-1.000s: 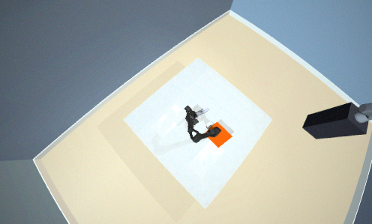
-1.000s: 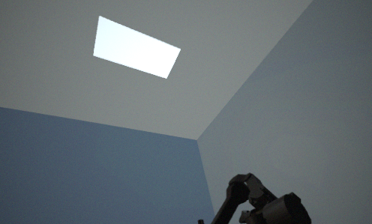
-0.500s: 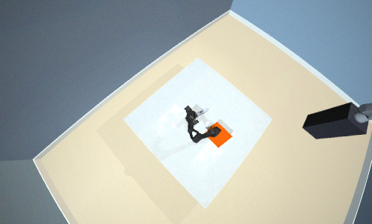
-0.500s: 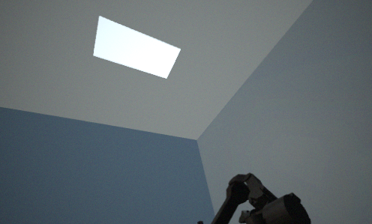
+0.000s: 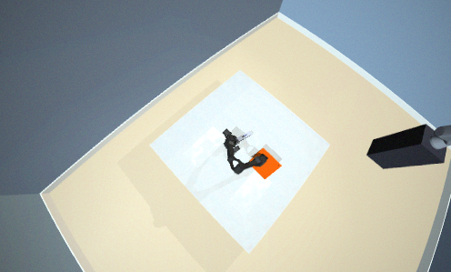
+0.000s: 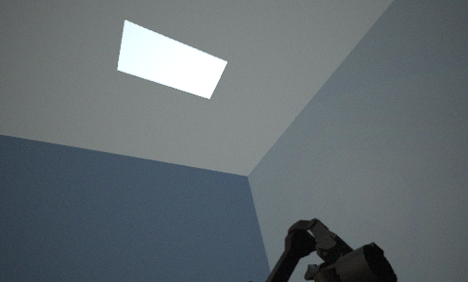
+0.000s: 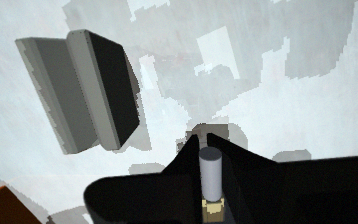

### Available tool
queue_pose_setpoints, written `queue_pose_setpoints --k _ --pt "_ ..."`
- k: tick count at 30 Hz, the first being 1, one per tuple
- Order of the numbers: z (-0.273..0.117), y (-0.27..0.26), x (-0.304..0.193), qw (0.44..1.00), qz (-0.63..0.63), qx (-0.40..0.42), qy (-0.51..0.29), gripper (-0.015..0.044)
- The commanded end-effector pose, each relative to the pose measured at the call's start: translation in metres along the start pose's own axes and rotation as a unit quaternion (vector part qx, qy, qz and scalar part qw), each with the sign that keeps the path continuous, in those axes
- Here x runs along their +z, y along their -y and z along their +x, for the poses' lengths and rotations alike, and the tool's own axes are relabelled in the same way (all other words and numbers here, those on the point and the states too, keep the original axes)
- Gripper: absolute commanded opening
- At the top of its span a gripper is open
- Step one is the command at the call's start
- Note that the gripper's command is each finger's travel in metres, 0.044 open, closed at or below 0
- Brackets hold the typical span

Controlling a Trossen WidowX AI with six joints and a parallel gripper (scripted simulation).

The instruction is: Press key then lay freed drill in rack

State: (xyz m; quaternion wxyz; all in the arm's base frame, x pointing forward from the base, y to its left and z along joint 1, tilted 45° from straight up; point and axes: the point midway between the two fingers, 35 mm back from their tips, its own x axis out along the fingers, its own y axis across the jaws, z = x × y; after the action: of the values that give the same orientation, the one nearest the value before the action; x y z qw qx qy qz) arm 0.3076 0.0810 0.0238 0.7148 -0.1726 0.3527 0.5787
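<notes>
My gripper (image 7: 202,139) is nearly closed in the wrist view. It is shut on a thin part of the drill, whose light grey cylinder (image 7: 211,175) stands up between the dark fingers. A brass collar (image 7: 213,205) shows at the cylinder's foot, above a partly hidden dark grey body. A grey block (image 7: 70,95) with two parallel slabs and one dark face stands at upper left, apart from the fingers; it may be the rack. The key cannot be told apart. In the top view a pale long piece (image 5: 245,136) lies beside the arm's end, where the fingers are too small to make out.
The arm (image 5: 237,168) (image 6: 297,244) is mounted on an orange plate (image 5: 265,172) on the white table top (image 5: 245,217). The plate's corner shows at lower left in the wrist view (image 7: 10,207). A large dark box (image 5: 400,149) is at the right in the top view.
</notes>
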Motion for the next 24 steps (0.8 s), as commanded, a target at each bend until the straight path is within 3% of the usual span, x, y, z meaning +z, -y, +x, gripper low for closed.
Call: queue_pose_setpoints --k 1,21,24 --pt "-0.001 0.001 0.007 1.0 0.0 0.0 0.002 0.0" --pt "-0.004 0.002 0.037 1.0 0.0 -0.001 0.003 0.0" --pt "-0.002 0.001 0.031 1.0 0.0 0.001 0.002 0.0079"
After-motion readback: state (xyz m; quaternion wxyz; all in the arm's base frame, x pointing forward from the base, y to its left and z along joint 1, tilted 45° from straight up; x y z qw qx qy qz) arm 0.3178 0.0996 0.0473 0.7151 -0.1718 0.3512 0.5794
